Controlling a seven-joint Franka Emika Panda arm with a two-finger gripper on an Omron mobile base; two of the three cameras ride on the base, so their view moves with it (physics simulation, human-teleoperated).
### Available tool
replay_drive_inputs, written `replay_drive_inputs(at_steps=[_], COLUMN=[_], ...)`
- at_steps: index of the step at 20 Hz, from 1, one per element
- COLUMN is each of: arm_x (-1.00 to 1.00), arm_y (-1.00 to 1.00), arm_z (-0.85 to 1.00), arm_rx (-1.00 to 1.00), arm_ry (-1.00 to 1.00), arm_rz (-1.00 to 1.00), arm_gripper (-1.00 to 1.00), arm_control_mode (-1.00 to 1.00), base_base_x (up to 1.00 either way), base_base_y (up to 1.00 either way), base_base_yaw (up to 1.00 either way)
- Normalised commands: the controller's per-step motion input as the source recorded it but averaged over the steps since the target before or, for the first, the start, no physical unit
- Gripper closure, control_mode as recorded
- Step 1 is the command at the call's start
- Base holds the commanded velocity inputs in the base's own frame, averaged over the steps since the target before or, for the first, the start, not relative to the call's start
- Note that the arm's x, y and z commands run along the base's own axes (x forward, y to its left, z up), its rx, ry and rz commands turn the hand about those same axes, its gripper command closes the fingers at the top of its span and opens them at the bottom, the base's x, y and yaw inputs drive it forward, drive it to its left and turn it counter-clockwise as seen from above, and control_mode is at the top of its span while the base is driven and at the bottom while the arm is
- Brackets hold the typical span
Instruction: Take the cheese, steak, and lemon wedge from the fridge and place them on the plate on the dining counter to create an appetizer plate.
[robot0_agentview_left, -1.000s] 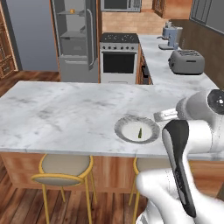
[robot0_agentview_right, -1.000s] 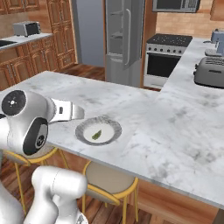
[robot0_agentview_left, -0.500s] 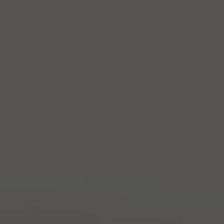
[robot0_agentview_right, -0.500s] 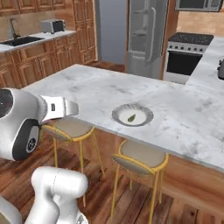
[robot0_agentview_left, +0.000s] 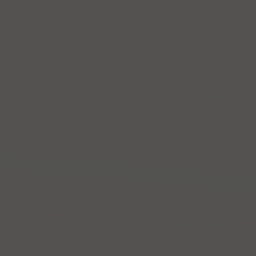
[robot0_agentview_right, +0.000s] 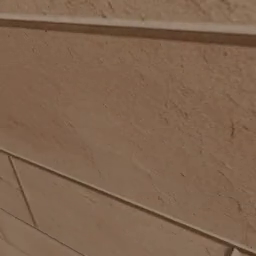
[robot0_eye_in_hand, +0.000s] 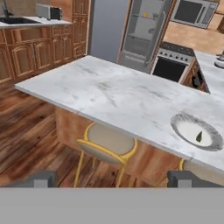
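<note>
1. The tool is spread wide with nothing between its dark tips, which rise at 7 and 5 o'clock in the hand view.
2. The plate sits on the surface near its front edge, at 4 o'clock in the hand view; the lemon wedge lies on it, right of centre. Cheese and steak are not on it.
3. The fridge stands open at 12 o'clock, well beyond the surface.
4. Risk, as I judge it: the two base views give flat grey and close brown tile, so driving to the fridge leans on the hand view; the base could clip a stool or the surface's corner.
5. Risk: the plate near the edge could be nudged off when more food is set down.
6. Materials: veined white-grey marble top, wood base, yellow-framed padded stool, shallow round grey plate, tiny dark-green wedge.
</note>
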Motion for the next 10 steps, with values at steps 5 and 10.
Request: replay_drive_inputs(at_steps=[5, 10], arm_x=[0.0, 0.0], arm_y=[0.0, 0.0], arm_z=[0.0, 0.0], arm_rx=[0.0, 0.0], arm_ry=[0.0, 0.0], arm_rz=[0.0, 0.0], arm_gripper=[-1.0, -1.0], arm_control_mode=[1.0, 1.0], base_base_x=[0.81, 0.71], base_base_y=[1.0, 1.0], base_base_yaw=[-0.15, -0.03])
